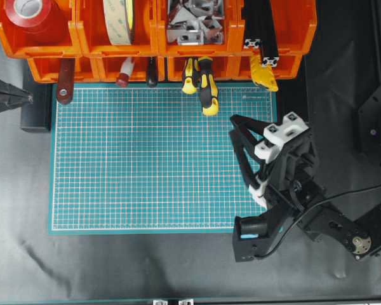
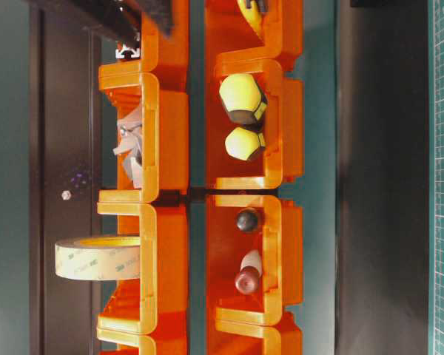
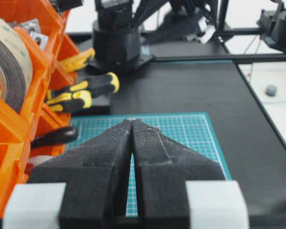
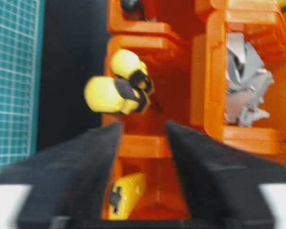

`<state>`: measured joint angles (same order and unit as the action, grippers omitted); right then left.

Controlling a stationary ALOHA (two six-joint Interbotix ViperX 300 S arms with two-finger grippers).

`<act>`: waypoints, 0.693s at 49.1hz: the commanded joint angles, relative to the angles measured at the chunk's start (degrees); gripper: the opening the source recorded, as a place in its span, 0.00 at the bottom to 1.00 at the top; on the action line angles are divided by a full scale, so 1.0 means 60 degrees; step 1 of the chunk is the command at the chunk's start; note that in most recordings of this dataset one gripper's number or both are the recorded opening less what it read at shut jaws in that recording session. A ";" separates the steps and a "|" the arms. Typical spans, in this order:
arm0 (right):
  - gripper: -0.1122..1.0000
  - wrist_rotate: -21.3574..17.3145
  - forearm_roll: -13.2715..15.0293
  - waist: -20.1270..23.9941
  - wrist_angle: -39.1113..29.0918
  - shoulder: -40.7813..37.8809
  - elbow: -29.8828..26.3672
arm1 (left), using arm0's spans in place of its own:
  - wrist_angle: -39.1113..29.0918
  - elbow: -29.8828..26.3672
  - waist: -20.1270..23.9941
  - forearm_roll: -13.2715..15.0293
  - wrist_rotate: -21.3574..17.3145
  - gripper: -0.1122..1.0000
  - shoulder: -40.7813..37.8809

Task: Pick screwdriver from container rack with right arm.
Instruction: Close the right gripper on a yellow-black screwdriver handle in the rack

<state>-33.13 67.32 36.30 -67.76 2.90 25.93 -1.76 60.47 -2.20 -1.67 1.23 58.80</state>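
The screwdriver (image 1: 208, 88) pokes its thick yellow-and-black handle out of a lower bin of the orange container rack (image 1: 298, 28); its shaft is hidden inside the bin. A shorter yellow-and-black tool (image 1: 190, 76) lies just to its left. My right gripper (image 1: 233, 126) hovers over the mat's right edge, rolled on its side, short of the handle and to its right. In the right wrist view the handle (image 4: 109, 95) lies ahead of the open, empty gripper (image 4: 144, 125). My left gripper (image 3: 132, 120) is shut at the far left, holding nothing.
Upper bins hold a red tape roll (image 1: 28, 16), a tan tape roll (image 1: 117, 19), metal brackets (image 1: 193, 25) and black extrusions (image 1: 260, 25). A yellow knife (image 1: 263, 73), a red-handled tool (image 1: 124, 75) and a dark handle (image 1: 152, 73) stick out below. The green mat (image 1: 146, 165) lies in front.
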 commanded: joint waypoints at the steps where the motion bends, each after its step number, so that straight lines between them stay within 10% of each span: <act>1: 0.61 -0.0044 0.0103 -0.0132 0.0396 -0.0029 0.0059 | 0.0029 -0.0205 -0.0029 -0.0044 0.0059 0.10 -0.0088; 8: 0.87 -0.0088 0.0117 -0.0396 0.0630 -0.0425 0.0176 | 0.0029 -0.0161 -0.0059 -0.0029 0.0059 0.10 -0.0103; 34: 0.85 -0.0234 0.0659 -0.1758 0.0732 -0.1582 -0.0103 | 0.0029 -0.0059 -0.0073 -0.0029 0.0498 0.10 -0.0117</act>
<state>-34.37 70.84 26.28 -63.81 -7.21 26.72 -1.85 60.64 -2.55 -1.76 3.78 58.71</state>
